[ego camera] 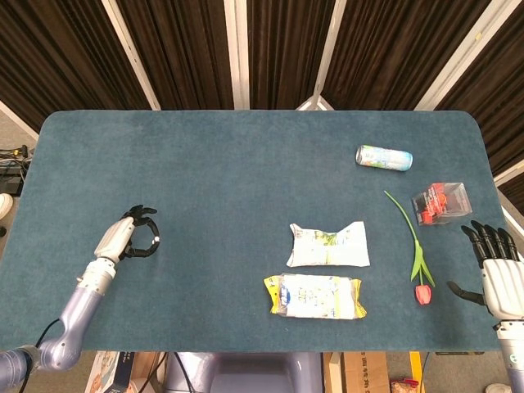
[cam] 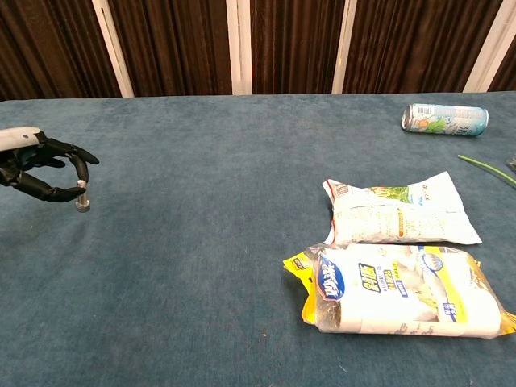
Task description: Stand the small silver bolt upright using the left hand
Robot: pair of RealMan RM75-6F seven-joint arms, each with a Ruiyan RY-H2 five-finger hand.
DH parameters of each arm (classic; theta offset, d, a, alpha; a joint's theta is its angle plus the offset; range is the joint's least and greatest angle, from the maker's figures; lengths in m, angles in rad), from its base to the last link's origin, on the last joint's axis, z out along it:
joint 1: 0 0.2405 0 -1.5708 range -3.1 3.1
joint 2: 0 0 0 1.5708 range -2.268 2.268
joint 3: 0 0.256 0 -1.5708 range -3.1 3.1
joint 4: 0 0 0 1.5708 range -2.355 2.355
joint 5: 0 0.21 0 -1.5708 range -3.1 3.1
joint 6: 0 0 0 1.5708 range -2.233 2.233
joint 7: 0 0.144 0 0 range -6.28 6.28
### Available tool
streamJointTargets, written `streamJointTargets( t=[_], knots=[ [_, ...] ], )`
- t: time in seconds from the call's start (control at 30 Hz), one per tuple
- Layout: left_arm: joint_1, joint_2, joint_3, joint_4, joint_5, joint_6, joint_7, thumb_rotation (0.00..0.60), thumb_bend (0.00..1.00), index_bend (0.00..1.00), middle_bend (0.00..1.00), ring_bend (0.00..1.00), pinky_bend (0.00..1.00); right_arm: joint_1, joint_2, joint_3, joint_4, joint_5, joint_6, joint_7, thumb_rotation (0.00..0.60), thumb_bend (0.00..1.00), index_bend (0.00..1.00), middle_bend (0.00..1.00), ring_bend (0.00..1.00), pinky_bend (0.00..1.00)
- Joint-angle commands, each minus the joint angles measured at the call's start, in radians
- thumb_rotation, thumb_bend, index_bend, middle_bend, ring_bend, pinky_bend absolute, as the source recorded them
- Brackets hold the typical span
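The small silver bolt (cam: 82, 200) hangs upright just above the blue table (cam: 201, 242) at the far left, its wider end down. My left hand (cam: 32, 165) reaches in from the left edge and pinches the bolt's top between thumb and a finger, the other fingers curled above. From the head view the left hand (ego camera: 123, 237) lies near the table's left front, with the bolt (ego camera: 155, 241) a small glint at its fingertips. My right hand (ego camera: 499, 274) rests at the right front edge, fingers spread, holding nothing.
A white snack bag (ego camera: 327, 246) and a yellow-edged pack (ego camera: 315, 296) lie at centre front. A can (ego camera: 384, 157) lies on its side at the back right. A tulip (ego camera: 416, 254) and a clear box of red items (ego camera: 440, 202) lie near the right hand.
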Motion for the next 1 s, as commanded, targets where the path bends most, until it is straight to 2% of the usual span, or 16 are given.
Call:
streamJointTargets(
  t=[0.03,0.2,0.37,0.7,1.0],
  knots=[
    [0.008,-0.012,0.013,0.049,0.064,-0.017,-0.074,0.6,0.53,0.57,0.16,0.0,0.0,0.001,0.0,0.001,0.001,0.0,0.0,0.001,0.6,0.1,0.13,0.1,0.07,0.0],
    [0.011,-0.026,0.029,0.101,0.124,-0.022,-0.157,0.6,0.53,0.57,0.16,0.0,0.0,0.0,-0.001,0.001,0.002,0.001,0.002,0.003,0.6,0.1,0.13,0.1,0.07,0.0],
    [0.01,-0.04,0.056,0.176,0.202,-0.054,-0.314,0.6,0.53,0.57,0.16,0.0,0.0,0.0,-0.001,0.001,0.004,0.0,0.001,0.009,0.6,0.1,0.13,0.1,0.07,0.0],
    [0.001,-0.047,0.094,0.262,0.322,-0.045,-0.528,0.6,0.53,0.57,0.16,0.0,0.0,-0.001,-0.002,0.003,0.006,-0.001,0.005,0.015,0.6,0.1,0.13,0.1,0.07,0.0],
    [-0.011,-0.045,0.137,0.321,0.398,-0.02,-0.635,0.6,0.52,0.57,0.16,0.0,0.0,0.001,-0.002,0.001,0.006,-0.005,0.004,0.026,0.6,0.1,0.13,0.1,0.07,0.0]
  ],
)
